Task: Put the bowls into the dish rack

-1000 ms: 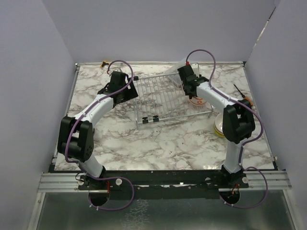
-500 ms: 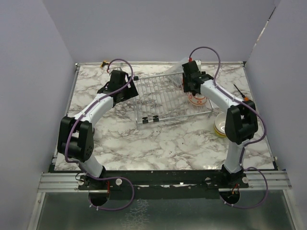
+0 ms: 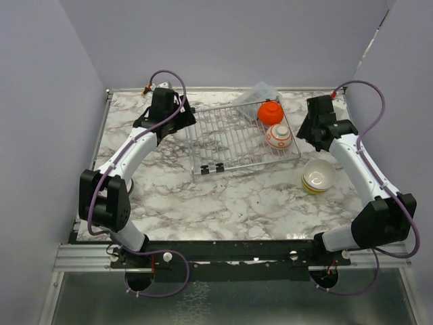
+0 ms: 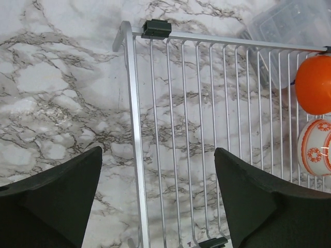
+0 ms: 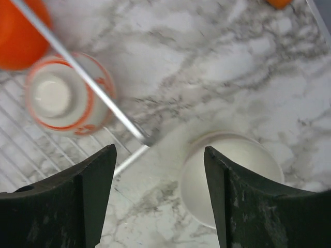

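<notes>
Presently: marble table (image 3: 223, 196). Wire dish rack (image 3: 230, 139), centre-far. Left gripper (image 4: 158, 155), spread and empty, above the rack's left edge. Right gripper (image 5: 159, 152), spread and empty, right of the rack. Stacked bowls (image 3: 318, 175), on the table, near-right of the rack. Orange bowl (image 3: 270, 112) and inverted red-patterned bowl (image 3: 278, 137), on the rack's right end.

The top camera looks down from high up on the whole tabletop (image 3: 223, 196), while both wrist cameras look down from close, sharing the red-patterned bowl (image 3: 278, 137) and dish rack (image 3: 223, 139).
</notes>
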`<action>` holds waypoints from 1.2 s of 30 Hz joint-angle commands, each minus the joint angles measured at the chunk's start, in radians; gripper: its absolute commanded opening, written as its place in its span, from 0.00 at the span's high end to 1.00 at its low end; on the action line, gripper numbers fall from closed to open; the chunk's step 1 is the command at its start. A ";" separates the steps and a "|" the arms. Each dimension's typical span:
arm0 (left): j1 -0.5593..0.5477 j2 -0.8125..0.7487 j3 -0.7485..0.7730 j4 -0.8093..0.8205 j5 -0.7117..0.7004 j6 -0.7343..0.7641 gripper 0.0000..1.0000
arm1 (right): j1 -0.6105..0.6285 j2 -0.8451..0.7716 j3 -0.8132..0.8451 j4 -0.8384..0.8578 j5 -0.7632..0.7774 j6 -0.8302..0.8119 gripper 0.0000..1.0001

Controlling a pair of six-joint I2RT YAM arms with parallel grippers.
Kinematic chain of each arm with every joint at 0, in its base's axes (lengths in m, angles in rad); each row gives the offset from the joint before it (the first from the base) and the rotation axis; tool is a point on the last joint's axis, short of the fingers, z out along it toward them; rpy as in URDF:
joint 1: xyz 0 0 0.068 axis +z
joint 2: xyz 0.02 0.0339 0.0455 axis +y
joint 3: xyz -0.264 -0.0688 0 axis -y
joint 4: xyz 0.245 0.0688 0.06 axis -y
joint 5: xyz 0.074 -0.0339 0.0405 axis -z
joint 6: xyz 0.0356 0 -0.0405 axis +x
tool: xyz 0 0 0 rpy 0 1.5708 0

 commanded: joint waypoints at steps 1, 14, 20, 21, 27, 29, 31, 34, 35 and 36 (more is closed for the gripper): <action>0.006 -0.028 0.052 -0.011 0.051 0.016 0.10 | -0.079 -0.074 -0.148 -0.100 -0.092 0.133 0.30; 0.006 -0.019 0.030 -0.010 0.085 -0.008 0.10 | -0.093 -0.048 -0.260 -0.078 -0.103 0.230 0.51; 0.006 -0.030 0.022 -0.009 0.078 -0.015 0.10 | -0.093 -0.030 -0.303 -0.027 -0.098 0.227 0.51; 0.006 -0.031 0.021 -0.010 0.077 -0.015 0.10 | -0.093 -0.023 -0.307 -0.016 -0.100 0.226 0.51; 0.006 -0.040 0.020 -0.010 0.069 -0.018 0.10 | -0.093 -0.026 -0.324 0.034 -0.109 0.214 0.74; 0.006 -0.042 0.020 -0.010 0.068 -0.021 0.10 | -0.093 -0.044 -0.333 0.046 -0.109 0.209 0.83; 0.006 -0.041 0.022 -0.010 0.068 -0.021 0.10 | -0.093 -0.053 -0.329 0.038 -0.108 0.209 0.96; 0.006 -0.042 0.023 -0.009 0.067 -0.022 0.10 | -0.093 -0.062 -0.305 0.007 -0.104 0.214 0.99; 0.005 -0.041 0.024 -0.010 0.068 -0.024 0.10 | -0.093 -0.066 -0.293 -0.008 -0.099 0.215 0.99; 0.006 -0.041 0.026 -0.010 0.068 -0.024 0.10 | -0.093 -0.071 -0.281 -0.024 -0.094 0.219 0.99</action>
